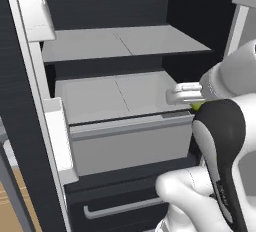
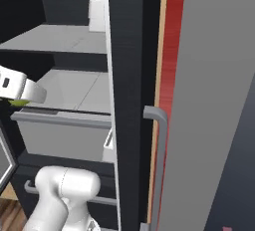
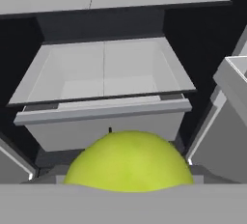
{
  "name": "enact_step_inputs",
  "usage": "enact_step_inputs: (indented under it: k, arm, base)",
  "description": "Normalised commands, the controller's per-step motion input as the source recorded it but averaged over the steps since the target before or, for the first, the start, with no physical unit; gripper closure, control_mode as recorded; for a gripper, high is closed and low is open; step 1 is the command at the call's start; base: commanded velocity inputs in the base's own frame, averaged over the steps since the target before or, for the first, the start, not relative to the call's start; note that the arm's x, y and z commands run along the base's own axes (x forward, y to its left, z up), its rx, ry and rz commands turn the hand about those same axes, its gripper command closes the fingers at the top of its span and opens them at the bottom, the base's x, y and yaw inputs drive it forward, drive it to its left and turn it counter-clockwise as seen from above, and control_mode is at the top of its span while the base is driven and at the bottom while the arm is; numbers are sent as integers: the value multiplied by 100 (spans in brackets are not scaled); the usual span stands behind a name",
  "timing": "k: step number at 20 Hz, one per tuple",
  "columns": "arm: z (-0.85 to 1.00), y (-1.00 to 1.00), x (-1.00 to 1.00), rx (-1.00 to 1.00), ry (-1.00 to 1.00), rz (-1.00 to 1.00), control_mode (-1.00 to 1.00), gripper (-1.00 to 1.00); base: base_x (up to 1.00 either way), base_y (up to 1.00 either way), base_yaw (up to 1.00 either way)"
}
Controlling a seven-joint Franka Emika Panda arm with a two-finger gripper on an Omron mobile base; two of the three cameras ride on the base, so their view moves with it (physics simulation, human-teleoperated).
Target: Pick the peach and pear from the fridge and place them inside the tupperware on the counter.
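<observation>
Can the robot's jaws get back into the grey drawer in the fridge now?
Probably not. The drawer is pushed in almost fully under the shelf, which blocks the way into it, and the gripper already seems to be holding the pear, so it looks full.

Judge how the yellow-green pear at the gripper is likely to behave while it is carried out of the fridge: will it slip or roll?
The pear looks smooth and rounded, so it could probably pivot or slip between flat fingers. With no flat side showing, it would likely roll if set down or dropped. It looks rigid and small beside the fridge drawer, so probably light; how firmly the gripper holds it cannot be seen.
</observation>
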Motion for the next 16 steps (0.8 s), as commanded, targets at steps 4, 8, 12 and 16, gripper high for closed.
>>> enact_step_inputs:
  k: [4,8,12,16]
  arm:
    - [0,0,0,0,0,0,100,100]
    - [0,0,0,0,0,0,100,100]
    - [0,0,0,0,0,0,100,100]
    - [0,0,0,0,0,0,100,100]
  base:
    - [-35,-36,0]
    - [-78,-5,0]
    - [-100,2,0]
    - [-99,24,0]
